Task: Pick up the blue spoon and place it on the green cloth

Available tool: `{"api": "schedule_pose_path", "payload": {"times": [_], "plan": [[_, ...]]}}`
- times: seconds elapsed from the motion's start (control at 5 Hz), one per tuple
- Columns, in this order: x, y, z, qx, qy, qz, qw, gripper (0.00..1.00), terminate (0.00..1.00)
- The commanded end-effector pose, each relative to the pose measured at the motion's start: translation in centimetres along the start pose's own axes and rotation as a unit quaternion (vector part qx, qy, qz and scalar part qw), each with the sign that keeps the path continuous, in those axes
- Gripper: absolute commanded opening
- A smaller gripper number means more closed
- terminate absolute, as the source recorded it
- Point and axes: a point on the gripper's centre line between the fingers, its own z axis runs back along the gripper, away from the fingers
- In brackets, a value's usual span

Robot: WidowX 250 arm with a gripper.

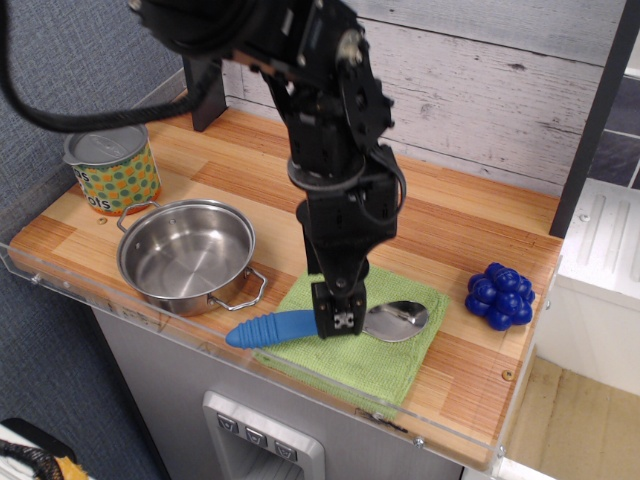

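Observation:
The blue spoon lies across the green cloth (390,352). Its silver bowl (398,320) rests on the cloth. Its ribbed blue handle (268,329) sticks out past the cloth's left edge, towards the table's front edge. My gripper (337,323) points down just above the spoon's neck and hides it. The fingers look slightly apart and hold nothing; the spoon stays flat below them.
A steel pot (187,255) stands left of the cloth, its handle close to the spoon handle. A dotted tin can (111,166) stands at the far left. A dark-blue grape-like cluster (500,295) sits right of the cloth. A clear guard rail (300,385) runs along the table's front edge.

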Motion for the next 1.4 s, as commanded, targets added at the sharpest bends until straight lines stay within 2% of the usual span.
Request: {"api": "schedule_pose_path", "payload": {"times": [0.0,0.2,0.4,0.6,0.8,1.0,1.2], "plan": [[-0.2,2.3,5.4,0.028,0.025,0.018,0.9991,1.00,0.00],[-0.7,3.8,6.8,0.046,-0.004,0.071,0.9964,1.00,0.00],[-1.6,5.8,7.1,0.034,-0.013,0.131,0.9908,1.00,0.00],[-3.6,7.8,7.5,0.038,0.001,0.194,0.9803,1.00,0.00],[-7.5,9.9,7.4,0.047,0.043,0.247,0.9670,1.00,0.00],[-10.7,11.3,7.2,0.059,0.066,0.298,0.9506,1.00,0.00],[-14.1,11.9,7.2,0.051,0.071,0.349,0.9331,1.00,1.00]]}}
